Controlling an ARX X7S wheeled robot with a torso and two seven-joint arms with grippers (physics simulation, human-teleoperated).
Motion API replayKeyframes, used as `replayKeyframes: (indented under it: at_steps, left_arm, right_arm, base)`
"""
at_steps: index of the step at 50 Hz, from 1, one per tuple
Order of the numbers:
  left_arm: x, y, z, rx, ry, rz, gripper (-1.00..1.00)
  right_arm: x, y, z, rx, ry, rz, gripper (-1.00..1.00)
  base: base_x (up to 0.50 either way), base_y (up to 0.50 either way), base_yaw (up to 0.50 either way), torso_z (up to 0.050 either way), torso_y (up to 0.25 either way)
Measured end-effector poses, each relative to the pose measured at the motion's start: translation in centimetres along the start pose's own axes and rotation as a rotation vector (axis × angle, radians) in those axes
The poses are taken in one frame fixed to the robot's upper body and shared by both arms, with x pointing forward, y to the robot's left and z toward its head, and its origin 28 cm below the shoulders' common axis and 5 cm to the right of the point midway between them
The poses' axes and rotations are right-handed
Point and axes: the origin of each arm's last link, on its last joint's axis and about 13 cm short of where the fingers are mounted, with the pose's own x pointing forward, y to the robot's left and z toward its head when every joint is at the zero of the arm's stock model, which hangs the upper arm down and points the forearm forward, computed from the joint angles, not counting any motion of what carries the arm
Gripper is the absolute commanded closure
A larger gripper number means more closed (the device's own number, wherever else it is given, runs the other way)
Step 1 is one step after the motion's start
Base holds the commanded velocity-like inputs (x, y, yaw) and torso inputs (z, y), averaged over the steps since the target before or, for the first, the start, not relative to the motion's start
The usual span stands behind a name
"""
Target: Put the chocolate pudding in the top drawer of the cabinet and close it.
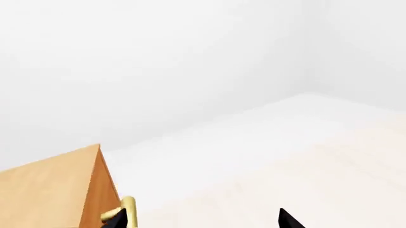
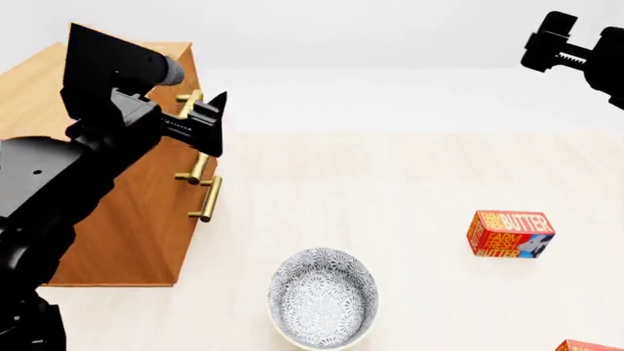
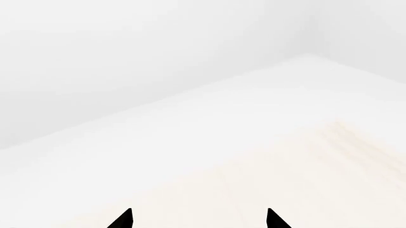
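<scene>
The light-brown cabinet (image 2: 146, 219) stands at the left in the head view, and one of its corners (image 1: 57, 190) also shows in the left wrist view. My left arm covers most of the top drawer; its brass handle (image 2: 187, 98) shows beside my left gripper (image 2: 216, 124). That gripper (image 1: 203, 222) is open wide, with the brass handle (image 1: 127, 208) just inside one fingertip (image 1: 118, 220). High at the right, my right gripper (image 2: 571, 44) is raised over bare floor, and the right wrist view shows the right gripper (image 3: 198, 221) open and empty. The chocolate pudding is out of view.
A patterned bowl (image 2: 324, 296) sits on the floor in front of the cabinet. One orange-red butter box (image 2: 510, 234) stands to the right, and another butter box (image 2: 590, 345) is cut off at the lower right edge. Two lower brass handles (image 2: 204, 196) stick out of the cabinet front.
</scene>
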Motion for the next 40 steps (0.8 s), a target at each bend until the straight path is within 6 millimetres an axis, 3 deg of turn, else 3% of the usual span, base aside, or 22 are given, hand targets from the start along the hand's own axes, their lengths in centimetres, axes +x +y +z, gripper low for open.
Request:
replayKeyframes:
  at_steps: [8,17,40]
  left_arm:
    - [-0.8,1.0,3.0,0.048,-0.073,0.050,-1.00]
    - [-2.2,2.2,4.7,0.072,-0.124,0.112,-1.00]
    - [-7.3,4.6,5.3,0.054,-0.187,0.268,-1.00]
  right_arm:
    - [-0.5,0.4,0.7,-0.021,-0.017,0.024,-1.00]
    - [-2.3,0.8,1.9,-0.080,-0.046,0.068,-1.00]
    - [-10.8,-0.5,3.0,-0.182,-0.115,0.181,-1.00]
  base:
    - [0.00,0.00,0.00,0.000,0.000]
    - [0.00,0.00,0.00,0.000,0.000]
    - [0.00,0.00,0.00,0.000,0.000]
